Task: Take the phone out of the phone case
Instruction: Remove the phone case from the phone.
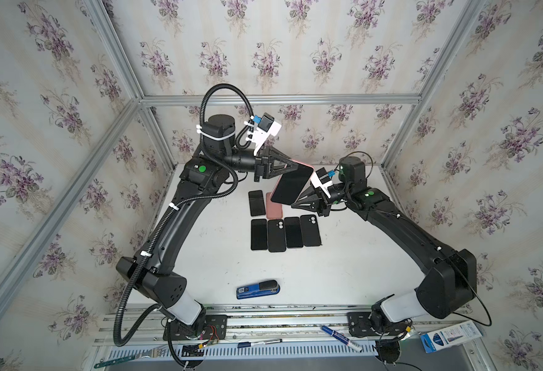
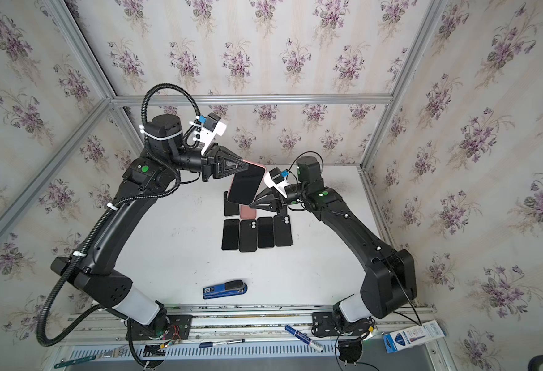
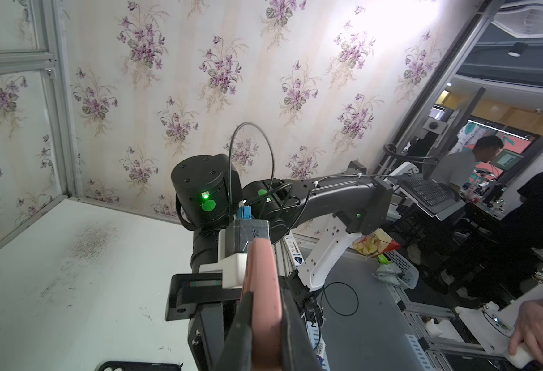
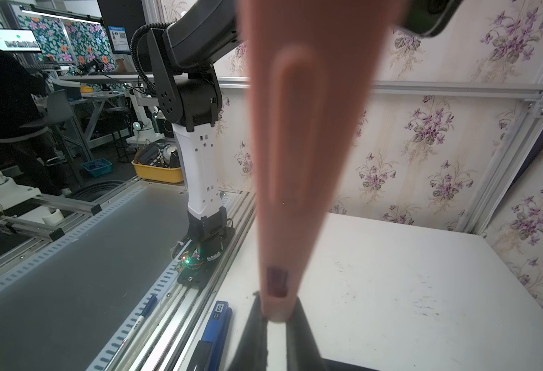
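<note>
- Pink phone case (image 3: 263, 289), with the dark phone (image 1: 291, 188) seated in it, hangs tilted in the air over the white table (image 1: 344, 263), screen turned toward the arm bases.
- At the far upper corner, the left gripper (image 1: 297, 167) is clamped on the case. Its wrist view shows the pink edge pinched between two black fingers (image 3: 241, 327).
- At the opposite, nearer corner, the right gripper (image 1: 293, 204) is closed tight on the same case, so the two arms carry it between them.
- Directly underneath on the table lie several black phones (image 1: 284, 234) in a row, with another pink case (image 1: 274, 210) behind them. Whether that one is empty I cannot tell.
- A blue stapler (image 1: 258, 289) sits well apart, nearer the arm bases.
- As I read it, this is the hold-and-pry step: the phone is not yet out, and the pink rim shows along two of the screen's edges.
- Next, I'd say one gripper needs to hold the case firm while the other bends a corner of the rim back or pushes the phone out from behind. That probably calls for a fresh grip on the rim alone.
- A freed phone could slip and drop onto the ones below.
</note>
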`<state>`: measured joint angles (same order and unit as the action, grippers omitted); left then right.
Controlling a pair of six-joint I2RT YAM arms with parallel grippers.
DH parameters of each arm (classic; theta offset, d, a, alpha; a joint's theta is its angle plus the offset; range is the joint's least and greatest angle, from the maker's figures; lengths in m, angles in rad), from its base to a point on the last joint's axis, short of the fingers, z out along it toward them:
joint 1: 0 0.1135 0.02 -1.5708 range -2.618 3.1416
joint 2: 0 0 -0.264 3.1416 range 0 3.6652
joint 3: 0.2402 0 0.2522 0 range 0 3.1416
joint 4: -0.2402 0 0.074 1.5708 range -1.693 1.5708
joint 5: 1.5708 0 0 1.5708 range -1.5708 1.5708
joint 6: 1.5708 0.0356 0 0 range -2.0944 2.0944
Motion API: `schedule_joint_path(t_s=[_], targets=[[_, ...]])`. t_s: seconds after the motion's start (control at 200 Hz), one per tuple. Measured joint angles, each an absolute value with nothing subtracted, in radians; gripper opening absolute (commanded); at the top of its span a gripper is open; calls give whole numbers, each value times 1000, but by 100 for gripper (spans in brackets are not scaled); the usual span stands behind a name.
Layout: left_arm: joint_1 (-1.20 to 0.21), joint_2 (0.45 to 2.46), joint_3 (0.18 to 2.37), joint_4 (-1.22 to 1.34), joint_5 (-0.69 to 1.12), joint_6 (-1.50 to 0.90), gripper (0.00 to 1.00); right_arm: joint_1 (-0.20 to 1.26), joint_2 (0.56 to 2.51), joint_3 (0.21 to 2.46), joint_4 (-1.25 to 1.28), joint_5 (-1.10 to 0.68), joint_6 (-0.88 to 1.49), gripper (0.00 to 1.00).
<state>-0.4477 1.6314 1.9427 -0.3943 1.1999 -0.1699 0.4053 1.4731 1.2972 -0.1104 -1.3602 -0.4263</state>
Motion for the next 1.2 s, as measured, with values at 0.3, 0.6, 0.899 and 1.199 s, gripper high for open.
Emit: schedule_joint_path(t_s=[0.3, 0.6, 0.899, 1.199], targets=[[-460, 1657, 1940, -324, 1272, -201, 0, 405, 1451, 1287, -115, -1338, -501, 7], [-472, 1682, 1951, -266, 1324, -235, 0, 405, 1444, 1287, -121, -1345, -575, 13], [-517, 1728, 1948, -393, 1322, -350, 0, 414, 1444, 1289, -202, -1083, -595, 18], [-510, 1734, 1995, -443, 1267, -403, 0, 416, 1398, 1192, -35, -991, -468, 31]])
